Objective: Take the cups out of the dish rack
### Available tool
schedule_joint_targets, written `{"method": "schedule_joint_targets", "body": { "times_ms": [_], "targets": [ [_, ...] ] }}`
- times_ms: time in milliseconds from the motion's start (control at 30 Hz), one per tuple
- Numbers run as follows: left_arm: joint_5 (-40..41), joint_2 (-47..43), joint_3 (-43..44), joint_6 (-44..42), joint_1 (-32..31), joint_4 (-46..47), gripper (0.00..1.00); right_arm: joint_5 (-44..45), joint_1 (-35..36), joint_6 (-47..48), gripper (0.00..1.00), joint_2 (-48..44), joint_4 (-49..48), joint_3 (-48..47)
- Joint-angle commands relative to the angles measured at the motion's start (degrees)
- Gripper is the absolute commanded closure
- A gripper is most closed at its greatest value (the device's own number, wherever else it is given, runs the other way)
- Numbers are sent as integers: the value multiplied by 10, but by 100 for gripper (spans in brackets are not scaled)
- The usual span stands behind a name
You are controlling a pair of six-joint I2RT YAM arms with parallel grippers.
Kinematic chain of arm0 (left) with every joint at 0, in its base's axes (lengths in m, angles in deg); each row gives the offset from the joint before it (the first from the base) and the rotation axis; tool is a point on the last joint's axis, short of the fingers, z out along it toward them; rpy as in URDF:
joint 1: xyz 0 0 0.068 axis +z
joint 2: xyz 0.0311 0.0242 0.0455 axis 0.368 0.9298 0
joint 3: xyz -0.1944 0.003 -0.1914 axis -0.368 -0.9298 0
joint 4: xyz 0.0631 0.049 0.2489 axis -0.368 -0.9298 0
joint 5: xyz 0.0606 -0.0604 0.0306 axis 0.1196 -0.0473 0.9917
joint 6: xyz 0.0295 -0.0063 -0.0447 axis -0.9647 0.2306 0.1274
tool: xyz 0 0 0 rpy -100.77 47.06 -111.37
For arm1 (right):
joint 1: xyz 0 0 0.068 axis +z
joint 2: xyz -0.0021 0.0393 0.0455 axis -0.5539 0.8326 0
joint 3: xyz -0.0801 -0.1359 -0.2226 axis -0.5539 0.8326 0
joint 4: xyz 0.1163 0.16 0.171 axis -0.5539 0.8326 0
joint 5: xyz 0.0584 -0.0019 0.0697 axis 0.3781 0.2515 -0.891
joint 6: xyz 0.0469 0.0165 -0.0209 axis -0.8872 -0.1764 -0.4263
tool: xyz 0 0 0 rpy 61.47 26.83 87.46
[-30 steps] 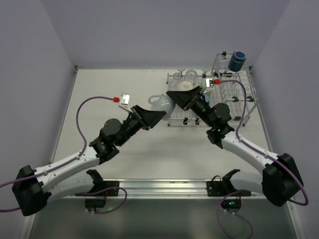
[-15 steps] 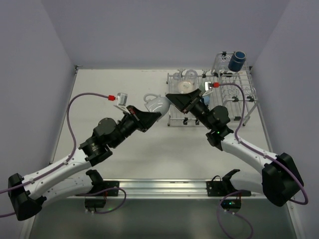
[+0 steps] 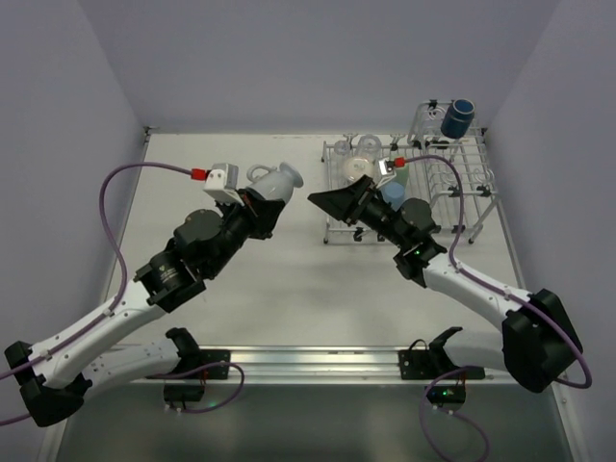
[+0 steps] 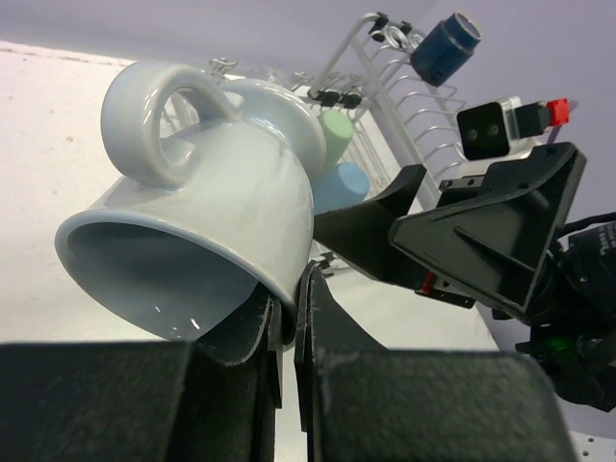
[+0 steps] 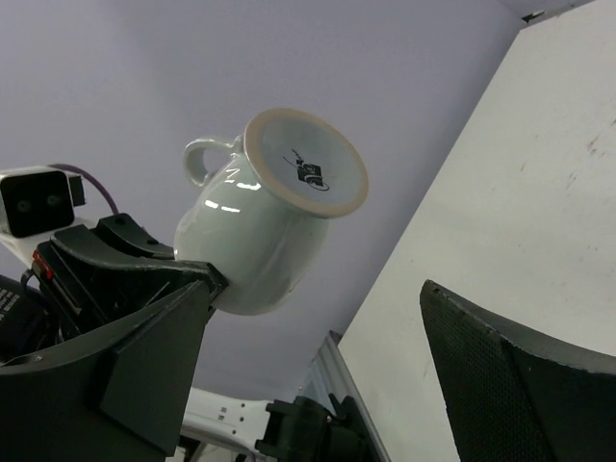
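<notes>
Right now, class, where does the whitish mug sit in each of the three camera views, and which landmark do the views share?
Top external: the whitish mug is upper centre-left, to the left of the dish rack.
Left wrist: it fills the left half, mouth turned down-left, handle on top.
Right wrist: it is centre-left, its base toward the camera.
Shared landmark: the left pincer holding the mug, seen in all three.

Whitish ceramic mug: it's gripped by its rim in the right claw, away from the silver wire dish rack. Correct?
No. The left claw holds the whitish ceramic mug by its rim, away from the silver wire dish rack; the left wrist view shows this.
</notes>
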Motion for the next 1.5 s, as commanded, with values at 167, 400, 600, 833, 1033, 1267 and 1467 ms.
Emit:
{"method": "schedule_joint_targets", "body": {
  "times_ms": [167,400,600,833,1033,1267,1467],
  "targets": [
    [71,3,106,-65,0,-50,100,-22,2,39,1,6,28,-45],
    [125,62,194,-99,11,-161,100,-11,3,63,1,-13,67,-42],
    [-21,266,319,-120,153,-264,100,29,12,120,1,-90,168,-19],
    [-114,522,549,-169,243,-387,100,65,33,201,1,-221,336,2],
    [-96,736,788,-197,256,-519,100,83,34,256,1,-298,442,9],
    [-112,773,774,-199,269,-477,100,90,34,261,1,-325,468,37],
    [-117,809,800,-215,271,-480,100,84,34,254,1,-319,458,45]
  ]
}}
